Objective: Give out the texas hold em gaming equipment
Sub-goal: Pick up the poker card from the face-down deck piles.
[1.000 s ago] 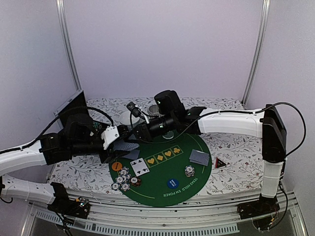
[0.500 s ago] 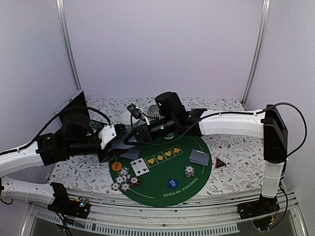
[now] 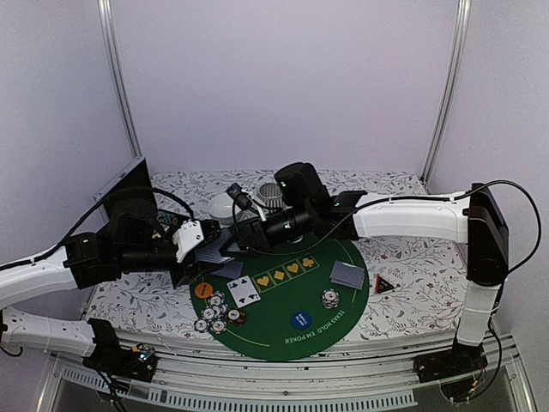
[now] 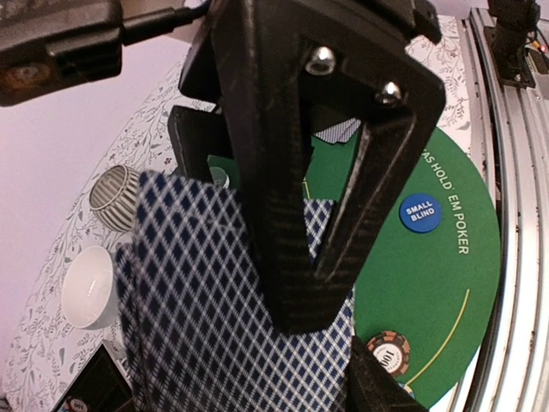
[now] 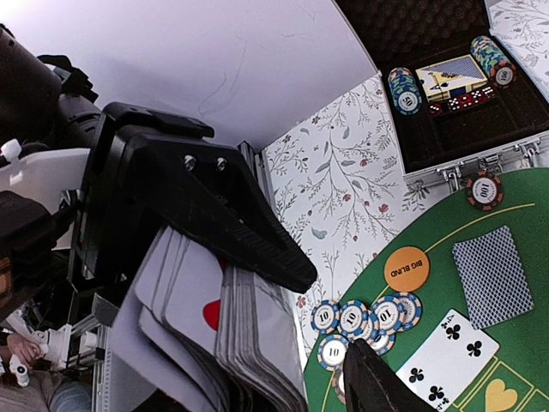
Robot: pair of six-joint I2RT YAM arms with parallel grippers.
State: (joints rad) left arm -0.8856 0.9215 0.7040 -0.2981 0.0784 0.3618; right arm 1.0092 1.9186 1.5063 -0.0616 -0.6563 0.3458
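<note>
My left gripper (image 3: 197, 249) is shut on a fanned deck of grey-blue-backed cards (image 3: 214, 250), held above the left edge of the green mat (image 3: 283, 336). The deck (image 4: 206, 292) fills the left wrist view between its jaws (image 4: 334, 348). My right gripper (image 3: 234, 244) is open at the deck's edge. In the right wrist view the deck (image 5: 240, 335) lies under its upper finger, faces showing, and its jaws (image 5: 330, 313) stand apart. On the mat lie striped chips (image 3: 214, 314), an orange button (image 3: 202, 290), a blue button (image 3: 299, 320), a face-up card (image 3: 244, 290) and face-down cards (image 3: 347, 275).
A red-black triangle (image 3: 383, 283) lies right of the mat. A white bowl (image 3: 225, 204) and a striped grey bowl (image 3: 272, 192) stand behind the grippers. An open black case (image 5: 463, 77) with chips, dice and cards sits at the left.
The left gripper with the deck has drawn slightly left. The right arm's elbow has shifted right while its gripper stays at the deck's edge.
</note>
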